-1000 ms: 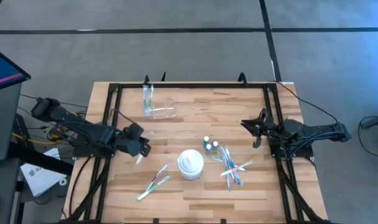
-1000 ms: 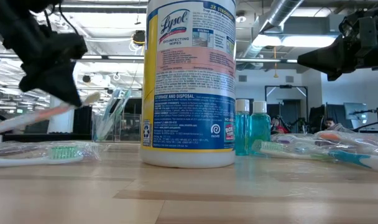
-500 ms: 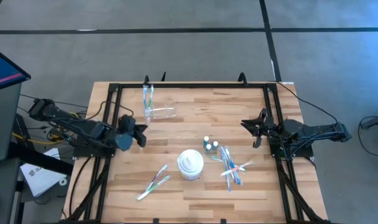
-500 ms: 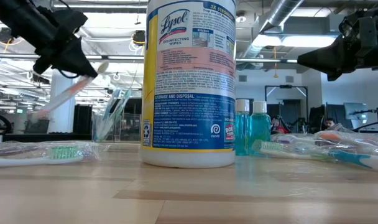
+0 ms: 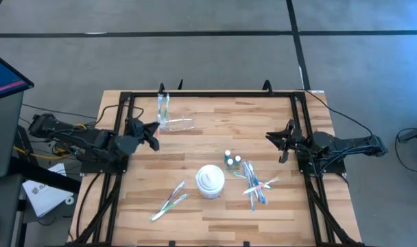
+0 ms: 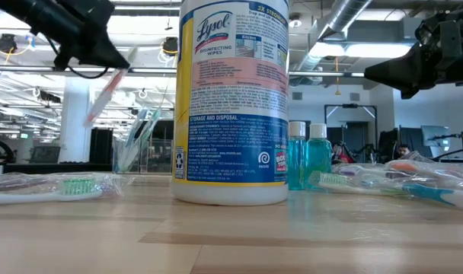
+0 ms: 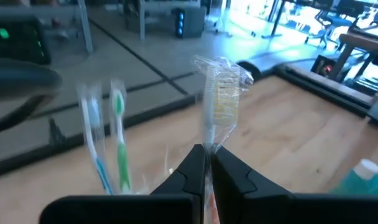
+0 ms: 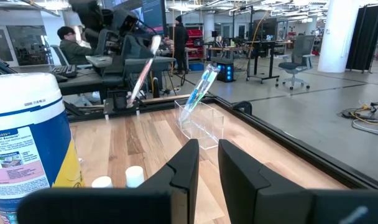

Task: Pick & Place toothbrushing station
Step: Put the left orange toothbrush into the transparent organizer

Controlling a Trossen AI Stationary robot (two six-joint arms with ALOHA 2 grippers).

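Note:
My left gripper (image 5: 152, 132) is shut on a plastic-wrapped toothbrush (image 6: 103, 95) with a pinkish handle, held in the air just left of the two clear cups (image 5: 175, 124). The cups stand at the far left of the table, and one holds a green and a blue toothbrush (image 5: 163, 106). My right gripper (image 5: 280, 143) waits above the table's right side, empty, with a narrow gap between its fingers (image 8: 188, 163). Two toothbrushes (image 5: 170, 200) lie near the front. More toothbrushes (image 5: 255, 182) and three small white-capped bottles (image 5: 230, 160) lie right of centre. My left gripper pinches the toothbrush's handle just below the wrapped head (image 7: 207, 148) between its two fingers. The fingers come slanting from the table's left. The head (image 7: 221, 92) sticks out past the fingertips. The handle (image 6: 94, 110) hangs tilted below the gripper, clear of the table.
A white round tub of wipes (image 5: 210, 180) stands at the table's middle, near the front. A black frame rail (image 5: 215, 95) runs around the table. One person sits at a desk and another stands beyond the table in the right wrist view (image 8: 68, 43).
My left gripper has gone up and toward the table's far edge, close to the clear cups, still shut on the wrapped toothbrush. The toothbrush has tipped from nearly level to steeply hanging.

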